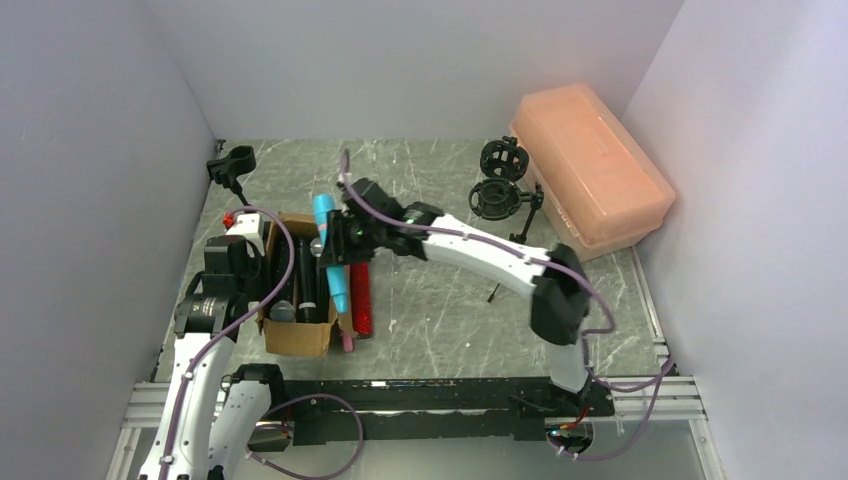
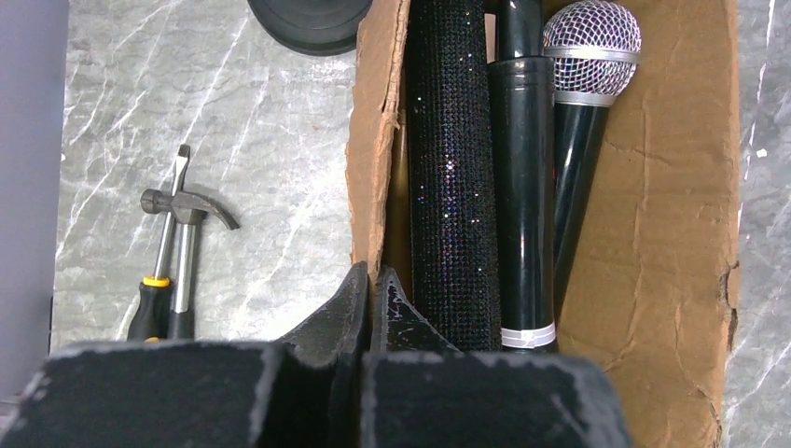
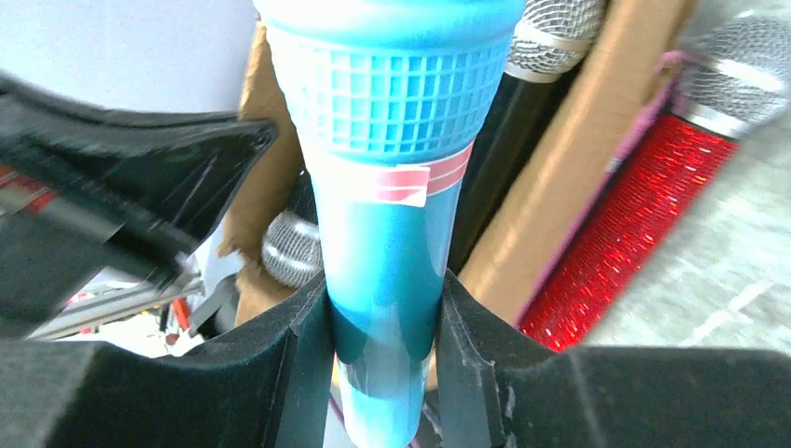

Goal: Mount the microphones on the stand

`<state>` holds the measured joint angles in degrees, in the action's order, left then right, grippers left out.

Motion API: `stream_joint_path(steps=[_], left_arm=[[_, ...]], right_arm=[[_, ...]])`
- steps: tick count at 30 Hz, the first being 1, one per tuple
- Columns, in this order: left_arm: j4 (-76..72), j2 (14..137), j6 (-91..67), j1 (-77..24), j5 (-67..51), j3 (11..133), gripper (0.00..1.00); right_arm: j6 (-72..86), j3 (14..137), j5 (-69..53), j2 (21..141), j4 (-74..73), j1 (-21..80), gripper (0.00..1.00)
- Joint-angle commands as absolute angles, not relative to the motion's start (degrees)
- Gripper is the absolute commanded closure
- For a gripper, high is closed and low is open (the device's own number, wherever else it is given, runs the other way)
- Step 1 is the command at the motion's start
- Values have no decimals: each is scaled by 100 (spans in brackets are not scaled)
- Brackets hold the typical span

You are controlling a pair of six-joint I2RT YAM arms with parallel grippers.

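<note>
Right fingers (image 3: 298, 364) gripping blue microphone (image 3: 382, 233) at mid-body, above cardboard box (image 1: 300, 340) rim. I'm reading its long axis as running 12-to-6, head at 12. Stand (image 1: 497, 198) lying between 2 and 3 o'clock from it, right arm (image 1: 480, 255) sitting nearer. Left fingers (image 2: 350, 308) resting closed at box wall.

Soft, even light falls from above on the grey marbled tabletop (image 1: 440, 300), and shadows are faint. My right camera blurs the red glitter microphone (image 3: 644, 215) and everything at its left edge; the blue grid-headed plastic microphone (image 3: 387, 233) looks sharper. My left camera is crisp, with glints speckling the black glitter microphone (image 2: 452, 187).
</note>
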<state>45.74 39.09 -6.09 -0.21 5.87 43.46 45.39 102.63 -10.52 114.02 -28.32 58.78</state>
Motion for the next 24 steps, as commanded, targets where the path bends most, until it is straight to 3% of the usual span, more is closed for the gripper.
stream_joint_path(steps=[1, 5, 12, 18, 24], left_arm=[[4172, 3779, -562, -18, 607, 4635, 100], [4142, 3775, -579, -18, 607, 4656, 100], [4165, 3767, -589, -18, 621, 4649, 100], [4200, 3755, -587, -18, 612, 4683, 100], [4218, 3772, -587, -18, 591, 4719, 100]], right_arm=[[4358, 9414, -920, 10207, -2578, 5505, 77], [4377, 8243, -928, 9825, -2511, 5258, 78], [4385, 7335, -798, 10091, -2275, 5246, 79], [4465, 7408, -568, 10631, -2128, 5282, 64], [4494, 7860, -497, 11079, -2197, 5423, 39]])
